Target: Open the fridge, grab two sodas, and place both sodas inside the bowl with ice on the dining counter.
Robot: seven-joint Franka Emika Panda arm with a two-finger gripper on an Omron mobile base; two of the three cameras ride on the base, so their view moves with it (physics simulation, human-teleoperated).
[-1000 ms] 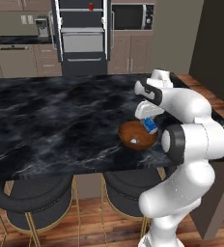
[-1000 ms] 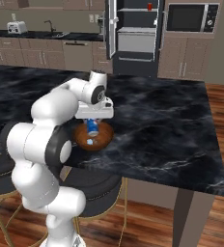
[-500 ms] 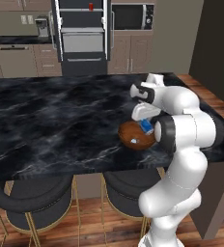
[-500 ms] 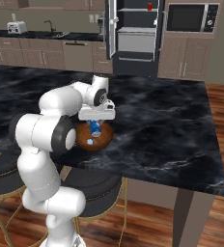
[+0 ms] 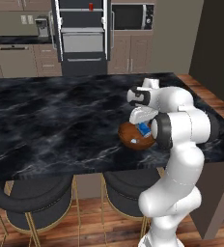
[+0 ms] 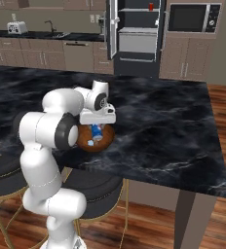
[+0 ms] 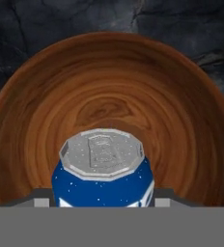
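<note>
On the dining counter (image 5: pixel 51 120) (image 6: pixel 168 121) stands the reddish-brown bowl (image 5: pixel 127 134) (image 6: pixel 104 142) (image 7: pixel 109 82). My gripper (image 5: pixel 144 128) (image 6: pixel 96 129) (image 7: pixel 103 200) points straight down over it, shut on the blue soda (image 5: pixel 144 129) (image 6: pixel 96 131) (image 7: pixel 102 164). That can is tilted inside the bowl's rim. Whether its base touches the bowl is hidden. Ice is visible in the bowl. Across the room the dark fridge (image 5: pixel 82 43) (image 6: pixel 137 39) stands with its doors open. The red soda (image 5: pixel 91 6) (image 6: pixel 151 6) sits on its top shelf.
Round black stools (image 5: pixel 34 205) (image 6: pixel 93 187) are tucked under the counter's near edge. Wood cabinets and a microwave (image 5: pixel 133 17) (image 6: pixel 190 18) flank the fridge. A dark wall (image 5: pixel 213 43) rises at the counter's right end.
The hand with the blue soda has sunk slightly lower into the bowl, and the arm's elbow has folded in closer. The grip on the can is unchanged.
</note>
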